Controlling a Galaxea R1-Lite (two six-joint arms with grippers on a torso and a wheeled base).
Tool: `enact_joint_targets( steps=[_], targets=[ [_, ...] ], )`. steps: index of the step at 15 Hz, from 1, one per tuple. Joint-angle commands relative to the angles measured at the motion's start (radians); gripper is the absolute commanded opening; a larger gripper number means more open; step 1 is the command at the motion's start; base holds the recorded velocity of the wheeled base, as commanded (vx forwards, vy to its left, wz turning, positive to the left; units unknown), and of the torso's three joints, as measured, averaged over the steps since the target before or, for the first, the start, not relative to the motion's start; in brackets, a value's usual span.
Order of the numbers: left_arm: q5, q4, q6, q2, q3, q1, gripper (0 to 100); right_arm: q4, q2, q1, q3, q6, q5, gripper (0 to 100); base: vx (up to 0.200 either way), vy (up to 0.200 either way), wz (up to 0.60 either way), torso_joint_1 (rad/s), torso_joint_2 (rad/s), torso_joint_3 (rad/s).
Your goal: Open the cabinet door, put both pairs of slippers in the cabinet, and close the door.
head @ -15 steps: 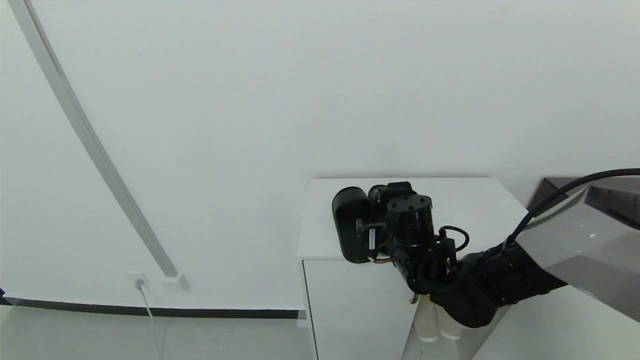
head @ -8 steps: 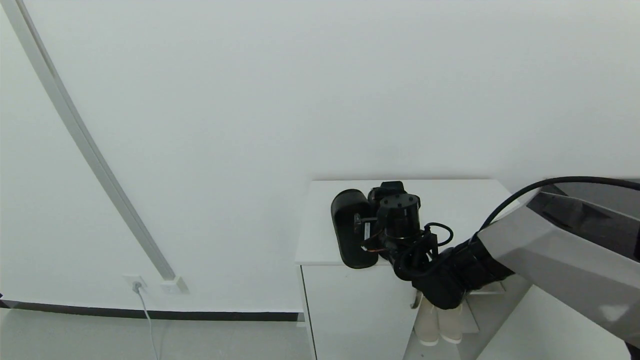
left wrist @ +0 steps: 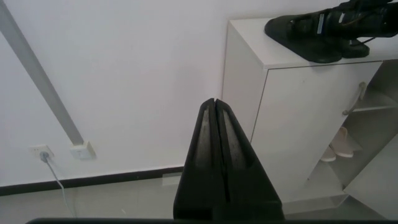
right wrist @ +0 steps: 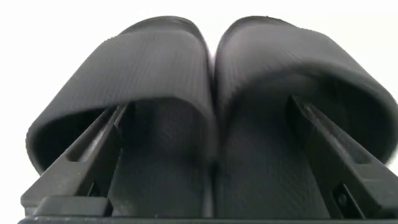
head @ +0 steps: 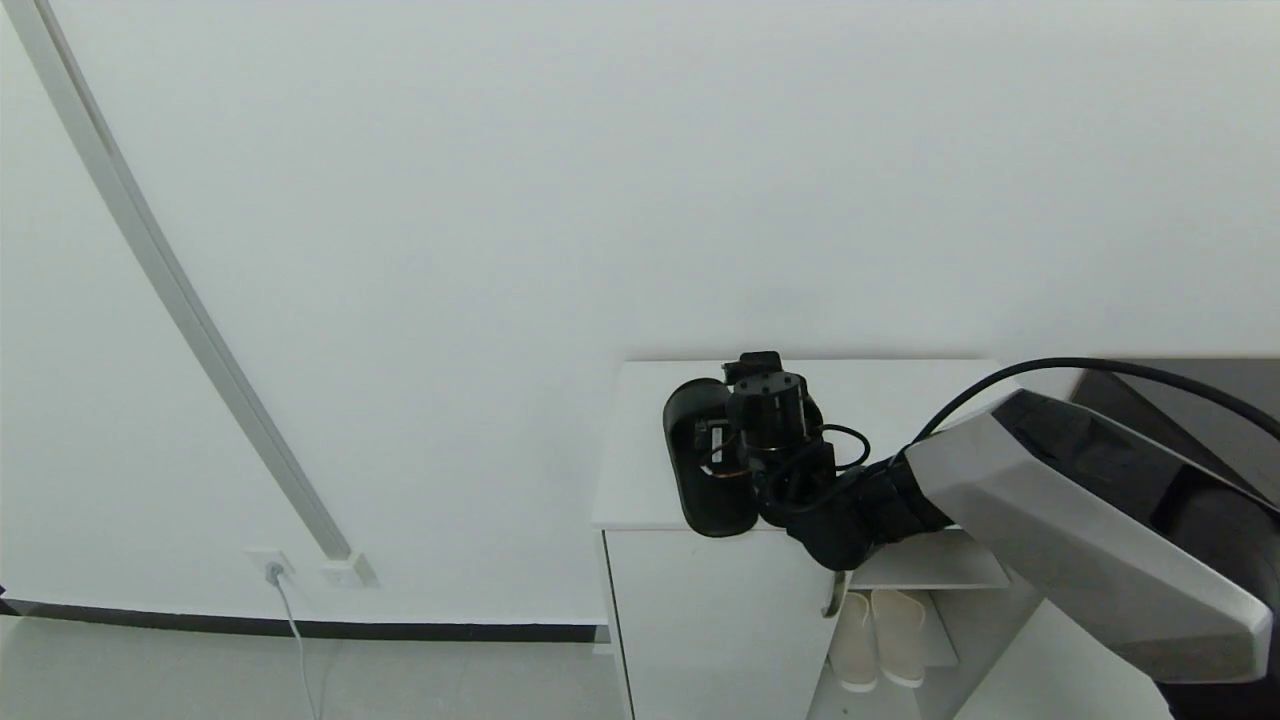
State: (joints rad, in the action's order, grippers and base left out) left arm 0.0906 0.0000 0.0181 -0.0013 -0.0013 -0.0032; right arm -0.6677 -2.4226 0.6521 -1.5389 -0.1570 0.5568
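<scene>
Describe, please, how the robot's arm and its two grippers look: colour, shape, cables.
The right arm has an angular silver-grey shell with a glossy black panel, then a black wrist with a round cap and looping black cables. The right gripper has straight black fingers. The left gripper is black, with two flat fingers tapering to a rounded tip.

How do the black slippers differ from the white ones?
The black slippers sit on the cabinet top; the white slippers lie on a shelf inside. The right tool is open around the black pair; nothing touches the white pair. Each pair sits side by side.
</scene>
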Motion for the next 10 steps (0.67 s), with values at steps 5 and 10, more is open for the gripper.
enact_joint_targets(
  steps=[5,10],
  targets=[
    [0.0,0.0,0.002,0.001,0.0,0.0,0,0.028,-0.049,-0.006,-0.092,0.001,0.0,100,0.0,0.0,0.0,0.0,0.0,0.0],
    [0.0,0.0,0.0,0.001,0.0,0.0,0,0.033,-0.044,-0.006,-0.086,0.005,0.0,0,0.0,0.0,0.0,0.0,0.0,0.0]
  ],
)
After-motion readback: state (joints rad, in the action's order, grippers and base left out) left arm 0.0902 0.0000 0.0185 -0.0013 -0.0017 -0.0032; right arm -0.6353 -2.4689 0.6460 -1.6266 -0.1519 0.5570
